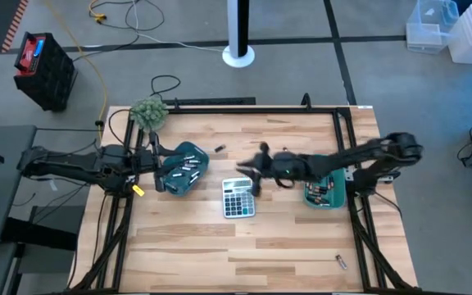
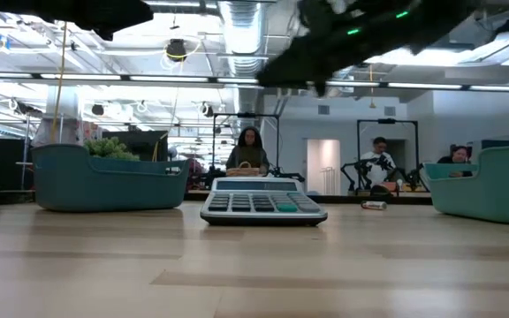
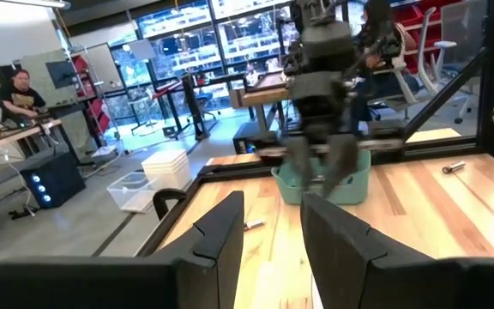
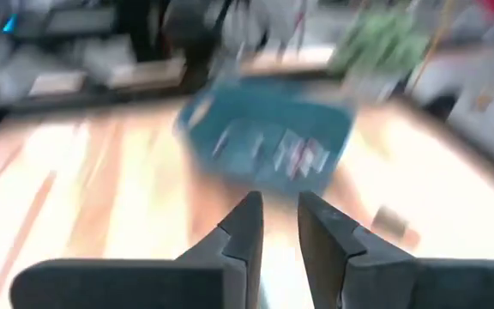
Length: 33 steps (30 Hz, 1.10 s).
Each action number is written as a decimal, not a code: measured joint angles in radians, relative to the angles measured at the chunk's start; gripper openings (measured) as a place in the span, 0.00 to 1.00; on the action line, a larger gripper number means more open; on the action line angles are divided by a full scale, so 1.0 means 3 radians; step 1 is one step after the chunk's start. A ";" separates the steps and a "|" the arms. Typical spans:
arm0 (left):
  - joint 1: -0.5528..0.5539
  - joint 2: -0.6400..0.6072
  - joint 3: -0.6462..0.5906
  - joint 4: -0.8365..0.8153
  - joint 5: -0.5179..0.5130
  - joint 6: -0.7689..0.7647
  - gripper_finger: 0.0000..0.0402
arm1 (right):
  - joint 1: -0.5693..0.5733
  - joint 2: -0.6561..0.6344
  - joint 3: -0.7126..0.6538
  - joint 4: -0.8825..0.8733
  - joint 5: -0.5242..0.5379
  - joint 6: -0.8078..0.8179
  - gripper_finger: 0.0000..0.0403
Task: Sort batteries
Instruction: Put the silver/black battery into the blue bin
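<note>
Several small batteries (image 1: 185, 170) lie in the left teal tray (image 1: 188, 154), and more lie in the right teal tray (image 1: 324, 197). Single batteries rest on the wood: one (image 1: 219, 149) beyond the grey calculator (image 1: 238, 197), another (image 1: 341, 260) near the front right corner. My right gripper (image 1: 248, 170) hangs above the table just beyond the calculator, blurred. In its wrist view a narrow gap (image 4: 280, 225) shows between the fingers, with nothing in it, and the left tray (image 4: 268, 142) lies ahead. My left gripper (image 3: 271, 230) stands slightly open beside the left tray.
A small green plant (image 1: 148, 113) stands at the table's far left corner. A dark frame (image 1: 347, 123) runs along the table's edges. In the low view, people sit in the room behind the calculator (image 2: 263, 203). Bare wood lies in front of the calculator.
</note>
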 joint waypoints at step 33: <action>0.0354 0.1467 0.0146 0.1772 -0.0184 -0.0043 0.28 | 0.4058 -0.0113 0.0613 -0.4399 0.0007 0.6476 0.45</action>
